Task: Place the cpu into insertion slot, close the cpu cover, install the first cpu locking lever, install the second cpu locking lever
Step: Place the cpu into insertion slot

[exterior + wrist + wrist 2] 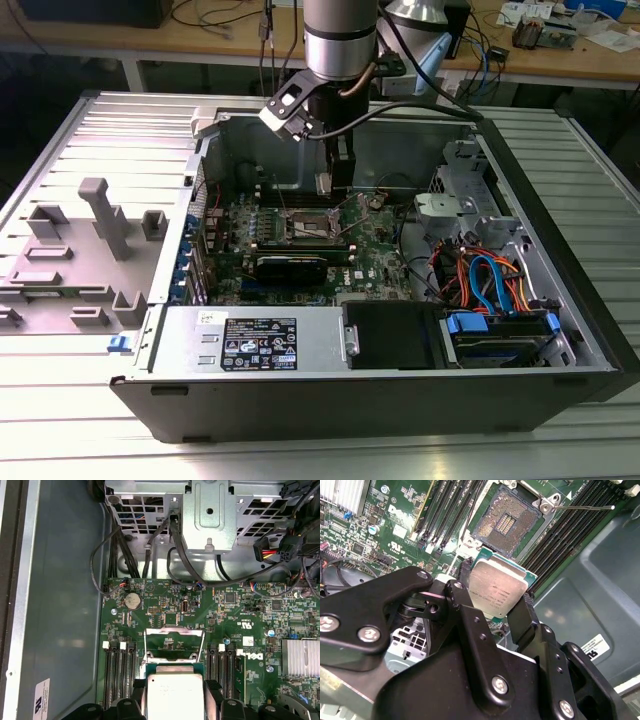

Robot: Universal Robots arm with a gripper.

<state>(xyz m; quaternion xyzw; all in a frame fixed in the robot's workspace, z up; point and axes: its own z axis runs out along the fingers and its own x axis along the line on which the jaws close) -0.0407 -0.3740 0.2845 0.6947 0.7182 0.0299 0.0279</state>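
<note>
The black two-fingered claw (496, 591) is closed on the cpu (499, 580), a small flat square chip with a dull silver-grey metal top and a green edge, pinching it by two opposite sides. The chip hangs in the air, clear of the board and not yet seated.

Near it, in the second wrist view, lies the insertion slot (506, 524), a square socket with a silvery metal rim and a dark centre full of fine bare contacts. Nothing covers them, so this is the main hazard. If the chip comes down tilted, off-centre or turned the wrong way, a corner would likely land on the contacts and bend them. The hold is only on the thin edges, so a slip or twist in the fingers could cause just such a tilt.

In the first wrist view the cpu cover (175, 628), a thin square silvery metal frame with a large cut-out, stands raised just beyond the chip. It sits close enough that a drift towards it could catch the chip's edge or knock the frame down onto the socket. A thin silvery wire locking lever (585, 507) juts out beside the socket and could snag a finger. The long narrow black memory slots (565, 535) flank the socket closely, leaving the fingers little room.

The open black and grey computer case (400, 400) rests on a ribbed metal surface (60, 440). If the case shifted on it, the alignment would probably be lost.
</note>
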